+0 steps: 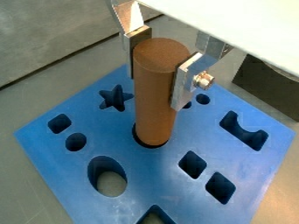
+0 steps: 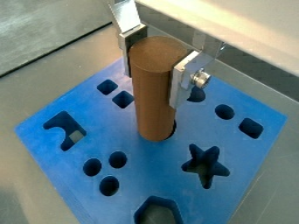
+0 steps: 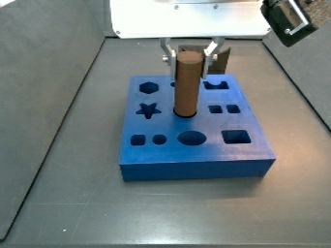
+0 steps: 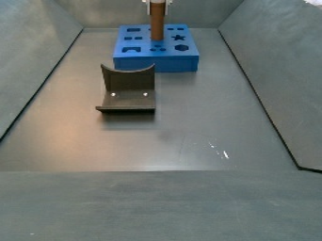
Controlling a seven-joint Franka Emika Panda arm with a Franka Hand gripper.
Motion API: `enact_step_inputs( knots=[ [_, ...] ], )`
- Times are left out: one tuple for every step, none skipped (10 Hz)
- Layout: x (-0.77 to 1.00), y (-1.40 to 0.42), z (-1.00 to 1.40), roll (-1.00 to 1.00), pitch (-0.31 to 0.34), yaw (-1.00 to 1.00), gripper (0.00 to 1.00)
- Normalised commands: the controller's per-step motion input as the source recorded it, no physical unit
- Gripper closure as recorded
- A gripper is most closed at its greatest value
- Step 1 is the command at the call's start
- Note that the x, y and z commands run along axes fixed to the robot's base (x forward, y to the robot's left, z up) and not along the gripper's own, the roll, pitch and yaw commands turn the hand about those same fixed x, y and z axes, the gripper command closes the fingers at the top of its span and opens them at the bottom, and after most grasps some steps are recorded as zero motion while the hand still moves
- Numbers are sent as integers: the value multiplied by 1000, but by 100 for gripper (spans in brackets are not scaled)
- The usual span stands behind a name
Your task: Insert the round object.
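- The round object (image 1: 153,87), a tall brown peg, stood upright with its lower end just over, not yet in, a round hole near the middle of the blue block (image 3: 195,160), as both wrist views showed.
- The gripper (image 1: 163,61) was above the block at the peg's upper end, its silver fingers (image 2: 184,79) flanking the top on opposite sides and appearing to press against it; by all signs it was closed on the peg.
- In a side view, the peg (image 3: 187,83) rose well above the block's top face, with none of its length yet seated.
- The peg looked rigid and matte, likely solid and fairly light; its smooth curved wall offered the flat pads only narrow lines of contact, so it could twist or slip under side load.
- Judged from these views, the best hold was high on the peg, across its width, leaving the lower end free to enter the hole.
- Other cutouts, including a star (image 2: 205,164) and an oval (image 1: 107,176), surrounded the hole below the peg.
- The dark fixture (image 4: 127,90) stood on the table (image 4: 189,132) well apart from the block, nearer the camera in a side view.
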Motion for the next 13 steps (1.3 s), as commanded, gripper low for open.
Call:
enact_step_inputs(
  knots=[
    [0, 0, -363, -117, -11, -29, 100],
    [0, -34, -354, -106, -37, -26, 100],
    [0, -34, -320, -109, -27, -26, 100],
    [0, -29, -306, -110, -31, -23, 100],
    [0, -40, -306, -109, -27, -14, 100],
    [0, -46, -311, -103, -27, -9, 100],
    [0, -31, -337, -96, -30, -11, 100],
    [0, -6, -334, -74, -27, -14, 100],
    [0, 0, -306, -61, -20, -20, 100],
    [0, 0, -291, -46, -14, -26, 100],
    [0, 0, -283, -37, -16, -46, 100],
    [0, 0, -229, -69, -6, -51, 100],
    [0, 3, -151, -83, -39, 0, 100]
  ],
)
